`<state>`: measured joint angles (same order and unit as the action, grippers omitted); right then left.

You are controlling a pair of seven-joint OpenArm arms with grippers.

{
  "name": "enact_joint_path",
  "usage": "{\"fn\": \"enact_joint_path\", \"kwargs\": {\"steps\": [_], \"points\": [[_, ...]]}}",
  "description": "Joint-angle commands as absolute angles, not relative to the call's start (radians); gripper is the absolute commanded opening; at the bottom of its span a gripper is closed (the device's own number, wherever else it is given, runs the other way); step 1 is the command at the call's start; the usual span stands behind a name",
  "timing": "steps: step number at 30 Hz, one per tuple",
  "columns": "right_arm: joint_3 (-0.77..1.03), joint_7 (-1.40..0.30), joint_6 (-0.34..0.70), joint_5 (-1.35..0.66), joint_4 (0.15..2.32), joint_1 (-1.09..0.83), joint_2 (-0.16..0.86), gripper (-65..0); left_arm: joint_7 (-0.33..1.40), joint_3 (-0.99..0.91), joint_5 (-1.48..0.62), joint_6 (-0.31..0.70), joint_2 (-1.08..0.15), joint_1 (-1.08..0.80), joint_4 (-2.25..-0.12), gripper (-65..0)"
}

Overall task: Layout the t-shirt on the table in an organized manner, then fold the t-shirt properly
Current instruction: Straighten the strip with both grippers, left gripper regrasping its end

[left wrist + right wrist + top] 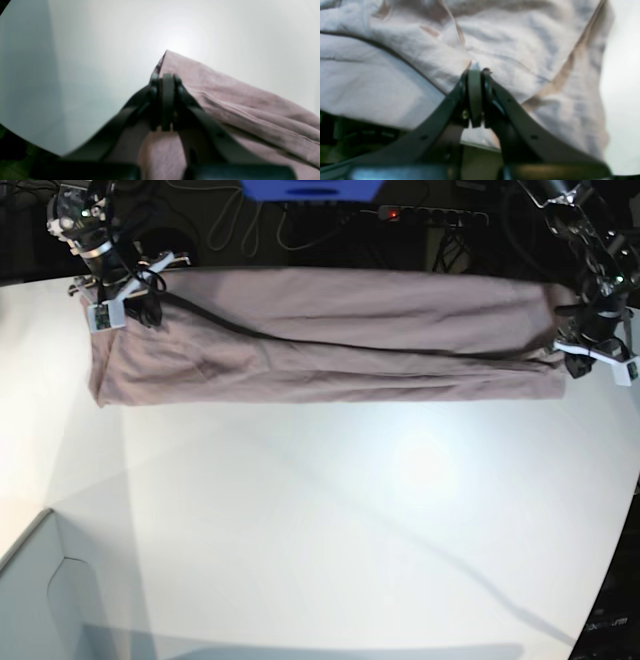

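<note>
The t-shirt [320,340] is seen stretched in a long band across the far part of the table [330,510], held at both ends and doubled along its length, a dark fold line running between the two grippers. The left gripper [167,77] is closed tight on the cloth; a corner of the fabric peaks just ahead of its tips, the rest falls away to one side and back beneath it, and bare white tabletop lies ahead and to the other side. The right gripper [477,72] is likewise clamped shut on a pinch of fabric, with rumpled cloth spread ahead of it and to both sides; the table edge and dark floor are seen below and behind it. The step in hand is judged to be the spreading or a first lengthwise fold, with the shirt drawn taut. The next move is judged to call for both ends being carried together at even tension and set down flat before release, so that no slack bunches in the middle. Neckline and sleeves cannot be made out. Both wrist views are blurred, and the right one is washed pale. How many layers each gripper holds cannot be told.
</note>
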<state>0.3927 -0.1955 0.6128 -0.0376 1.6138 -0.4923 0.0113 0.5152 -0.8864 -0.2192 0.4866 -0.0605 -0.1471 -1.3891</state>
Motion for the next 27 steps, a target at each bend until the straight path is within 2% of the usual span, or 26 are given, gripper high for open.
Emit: {"fn": "enact_joint_path", "kwargs": {"steps": [1, 11, 27], "points": [[0.398, -0.170, 0.615, -0.053, 1.647, -0.501, 0.016, -65.0, 0.495, -0.888, -0.234, 0.490, -0.079, -0.148, -1.403, -65.0], [0.450, -0.170, 0.615, -0.058, 1.770, -0.550, 0.018, -65.0, 0.495, -0.886, -0.242, 0.490, -0.111, -0.142, -1.345, -65.0], [0.498, -0.170, 0.615, -0.051, 1.745, -0.555, 0.018, -65.0, 0.495, -0.881, -0.242, 0.490, -0.104, -0.143, -1.340, -65.0]]}}
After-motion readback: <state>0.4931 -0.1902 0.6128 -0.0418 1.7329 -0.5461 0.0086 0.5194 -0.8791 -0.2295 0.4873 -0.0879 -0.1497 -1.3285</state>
